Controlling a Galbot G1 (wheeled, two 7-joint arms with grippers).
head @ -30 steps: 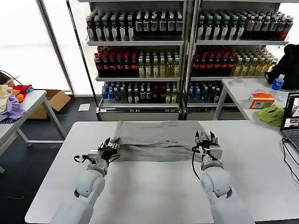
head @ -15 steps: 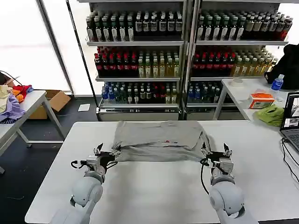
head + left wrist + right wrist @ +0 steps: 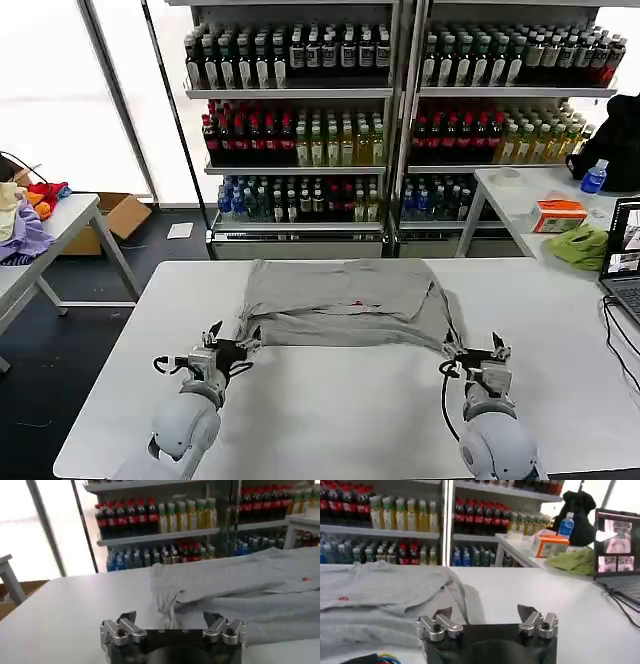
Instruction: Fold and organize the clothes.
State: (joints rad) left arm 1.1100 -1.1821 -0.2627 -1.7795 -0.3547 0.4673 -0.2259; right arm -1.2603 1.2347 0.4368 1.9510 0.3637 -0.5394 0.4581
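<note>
fingers [image 3: 129, 619] spread wide and gripping nothing, the left gripper [image 3: 228, 343] sits low over the white counter [image 3: 340, 410] just off the near left corner of the grey shirt [image 3: 345, 300], a bunched sleeve lying right ahead of it in the left wrist view. the right gripper [image 3: 485, 351] hangs at the near right corner of the same garment, its fingers likewise apart and empty, the left one over the cloth's edge.

the shirt lies at the middle of the counter toward its far side, doubled over on itself so that a long fold runs across its near edge, with a small red printed mark [image 3: 356, 302] showing on the upper layer. the left sleeve sticks out loose at the near left and the right side trails down toward the right gripper.

by the look of it, one lengthwise fold is done and the piece is released; the sleeves are not yet tucked, the long band is not yet folded into a compact stack, and nothing has been set aside. shelves of bottled drinks [image 3: 300, 130] fill the background, and a laptop [image 3: 625, 265] sits on a side table at right.
</note>
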